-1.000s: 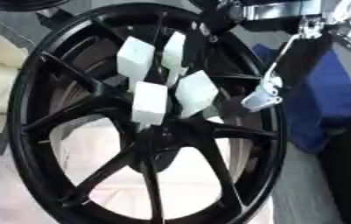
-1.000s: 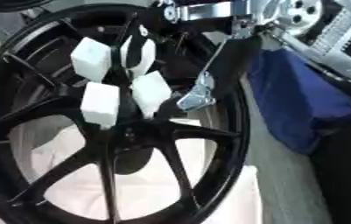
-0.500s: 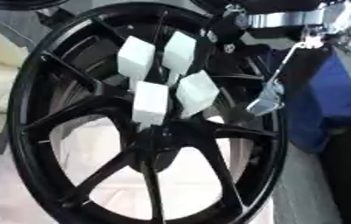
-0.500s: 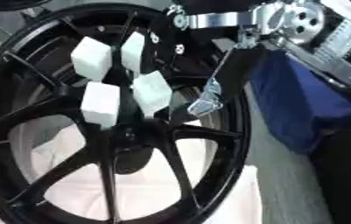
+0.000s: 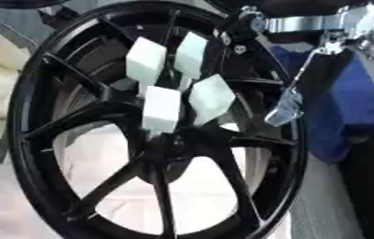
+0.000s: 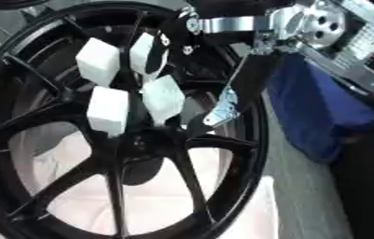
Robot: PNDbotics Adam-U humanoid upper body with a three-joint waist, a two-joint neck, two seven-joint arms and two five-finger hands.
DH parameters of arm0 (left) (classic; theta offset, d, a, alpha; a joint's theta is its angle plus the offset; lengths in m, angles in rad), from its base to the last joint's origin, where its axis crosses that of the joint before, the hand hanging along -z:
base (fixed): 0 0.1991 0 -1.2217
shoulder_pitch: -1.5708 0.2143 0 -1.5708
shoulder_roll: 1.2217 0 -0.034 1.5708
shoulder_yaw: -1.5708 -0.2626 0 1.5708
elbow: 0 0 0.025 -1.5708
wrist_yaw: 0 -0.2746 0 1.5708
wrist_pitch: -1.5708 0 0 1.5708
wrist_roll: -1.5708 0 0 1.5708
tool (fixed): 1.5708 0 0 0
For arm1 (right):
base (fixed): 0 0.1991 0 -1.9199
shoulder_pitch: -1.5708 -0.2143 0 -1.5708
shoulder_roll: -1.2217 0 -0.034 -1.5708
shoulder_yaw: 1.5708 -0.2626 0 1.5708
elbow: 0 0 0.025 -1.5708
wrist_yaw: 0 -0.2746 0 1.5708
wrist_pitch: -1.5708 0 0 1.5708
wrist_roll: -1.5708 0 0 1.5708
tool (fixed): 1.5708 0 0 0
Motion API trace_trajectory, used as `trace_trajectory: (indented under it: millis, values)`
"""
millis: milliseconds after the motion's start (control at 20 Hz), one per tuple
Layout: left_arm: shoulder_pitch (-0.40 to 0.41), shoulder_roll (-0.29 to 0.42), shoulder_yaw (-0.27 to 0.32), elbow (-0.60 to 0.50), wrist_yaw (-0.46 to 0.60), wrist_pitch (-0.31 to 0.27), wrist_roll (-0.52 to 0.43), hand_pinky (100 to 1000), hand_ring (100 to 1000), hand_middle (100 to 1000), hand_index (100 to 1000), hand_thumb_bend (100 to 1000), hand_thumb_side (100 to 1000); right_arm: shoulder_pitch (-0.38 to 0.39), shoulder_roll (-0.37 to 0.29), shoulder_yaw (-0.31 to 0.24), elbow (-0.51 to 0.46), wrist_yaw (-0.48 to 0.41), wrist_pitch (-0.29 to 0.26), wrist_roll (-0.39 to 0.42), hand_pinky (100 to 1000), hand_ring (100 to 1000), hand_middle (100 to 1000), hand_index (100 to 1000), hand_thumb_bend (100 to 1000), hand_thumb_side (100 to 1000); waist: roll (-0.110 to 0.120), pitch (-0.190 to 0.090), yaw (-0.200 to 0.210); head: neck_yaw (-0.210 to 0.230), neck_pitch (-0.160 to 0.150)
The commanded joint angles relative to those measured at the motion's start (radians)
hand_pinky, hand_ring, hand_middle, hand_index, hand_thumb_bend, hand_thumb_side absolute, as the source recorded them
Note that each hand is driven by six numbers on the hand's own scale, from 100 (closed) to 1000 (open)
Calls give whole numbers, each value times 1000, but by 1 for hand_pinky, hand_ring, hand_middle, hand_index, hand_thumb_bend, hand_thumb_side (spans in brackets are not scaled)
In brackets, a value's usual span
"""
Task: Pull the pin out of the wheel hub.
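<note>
Black multi-spoke wheel hub point(image 5: 161, 154) is filling the view, four white block-shaped pins point(image 5: 162, 108) standing out of its centre. Right hand point(image 6: 222, 106) is reaching in from one o'clock, silver fingers point(image 5: 284, 108) hanging over the rim at three o'clock; whether they are open cannot be told.

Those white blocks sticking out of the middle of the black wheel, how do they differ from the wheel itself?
The white blocks are pale, chunky and box-shaped; the black wheel is dark, round and built of thin spokes. The blocks are small and clustered just above the hub; the wheel fills most of the view. The blocks tilt at different angles, while the wheel is one rigid piece. Both stay untouched by any hand.
</note>
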Motion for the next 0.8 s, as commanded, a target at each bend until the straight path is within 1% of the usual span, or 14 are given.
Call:
trace_trajectory:
  millis: [50,250,400,500,600,800]
  values:
    - [-8,20,5,-19,0,-3,-4,920,557,571,728,235,683,0,-41,-26,-12,29,3,-17,607,598,692,763,626,315,7,-14,-1,1,-14]
    - [-8,19,5,-19,1,-3,-5,920,557,571,727,235,683,9,-44,-28,-12,38,3,-19,644,626,690,760,619,316,6,-12,-1,1,-15]
    - [-8,19,5,-19,1,-1,-6,920,558,572,723,234,682,12,-44,-27,-12,32,6,-18,652,654,681,752,611,316,6,-12,0,1,-16]
    - [-9,19,5,-19,1,-1,-7,921,560,573,719,234,682,12,-44,-27,-12,27,9,-21,662,688,679,749,597,316,6,-12,0,0,-17]
    - [-9,19,5,-19,0,0,-8,921,560,574,717,235,682,12,-43,-26,-12,22,10,-25,681,716,685,753,591,317,6,-12,1,-1,-18]
    - [-9,19,6,-19,1,-1,-8,922,562,575,717,235,682,16,-43,-23,-12,6,15,-32,698,742,697,761,578,321,6,-12,3,-2,-20]
